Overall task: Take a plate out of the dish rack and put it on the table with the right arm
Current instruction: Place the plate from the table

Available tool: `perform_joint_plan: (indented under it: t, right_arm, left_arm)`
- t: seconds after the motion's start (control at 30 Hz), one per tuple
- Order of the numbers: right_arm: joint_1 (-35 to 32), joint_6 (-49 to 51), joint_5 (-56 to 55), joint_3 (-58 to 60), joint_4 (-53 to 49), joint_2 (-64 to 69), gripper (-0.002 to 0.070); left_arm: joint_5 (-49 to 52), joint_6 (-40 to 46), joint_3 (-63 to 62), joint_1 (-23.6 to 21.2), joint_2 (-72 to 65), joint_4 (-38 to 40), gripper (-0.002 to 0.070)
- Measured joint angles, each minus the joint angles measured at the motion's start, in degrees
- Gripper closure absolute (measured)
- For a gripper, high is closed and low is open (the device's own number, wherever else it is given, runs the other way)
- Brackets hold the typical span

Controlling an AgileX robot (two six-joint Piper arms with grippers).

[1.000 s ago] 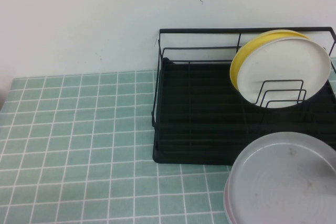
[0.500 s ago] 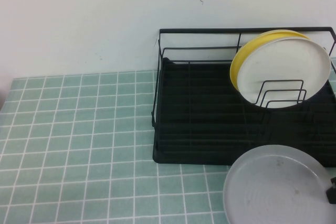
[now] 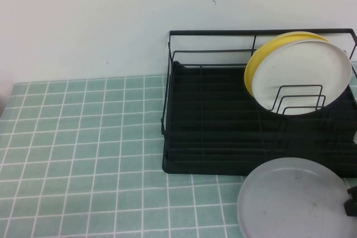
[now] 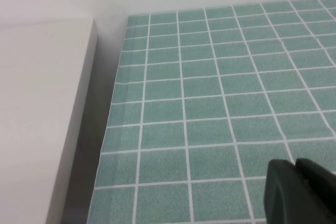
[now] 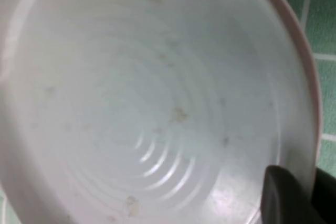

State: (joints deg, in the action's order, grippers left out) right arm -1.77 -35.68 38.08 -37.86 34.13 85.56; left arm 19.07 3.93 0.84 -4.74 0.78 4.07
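Note:
The grey plate (image 3: pixel 293 200) lies flat and low over the green tiled table (image 3: pixel 83 137), just in front of the black dish rack (image 3: pixel 212 137). Whether it touches the tiles I cannot tell. My right gripper (image 3: pixel 351 202) shows as a small black piece at the plate's right rim. In the right wrist view the plate (image 5: pixel 152 93) fills the picture, and the right gripper (image 5: pixel 307 179) is shut on its rim, one finger inside and one outside. My left gripper (image 4: pixel 295 163) is shut and empty, over the table (image 4: pixel 210 93) near its left edge.
A white plate (image 3: pixel 301 73) stands upright in the rack's wire dividers, with a yellow plate (image 3: pixel 266 48) behind it. A white wall runs behind the table. A pale ledge (image 4: pixel 37 119) borders the table's left edge.
The grey plate has come down and toward the front, from raised and tilted to flat and low. The right gripper's black tip has come into view at its rim. The left arm has not moved.

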Motion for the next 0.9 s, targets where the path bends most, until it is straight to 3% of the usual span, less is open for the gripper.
perform_joint_plan:
  t: [0.23,0.63,0.9]
  right_arm:
    - [0.0,0.2,-0.1,0.0,0.0,0.0,0.0514]
    - [0.0,1.0,7.8,-2.1,-0.7,-2.2,0.0500]
    - [0.0,10.9,13.0,-2.1,-11.5,-13.5,0.0500]
  left_arm:
    - [0.0,0.0,0.0,0.0,0.0,0.0,0.0678]
    - [0.0,0.1,0.0,0.0,0.0,0.0,0.0678]
    - [0.0,0.1,0.0,0.0,0.0,0.0,0.0678]
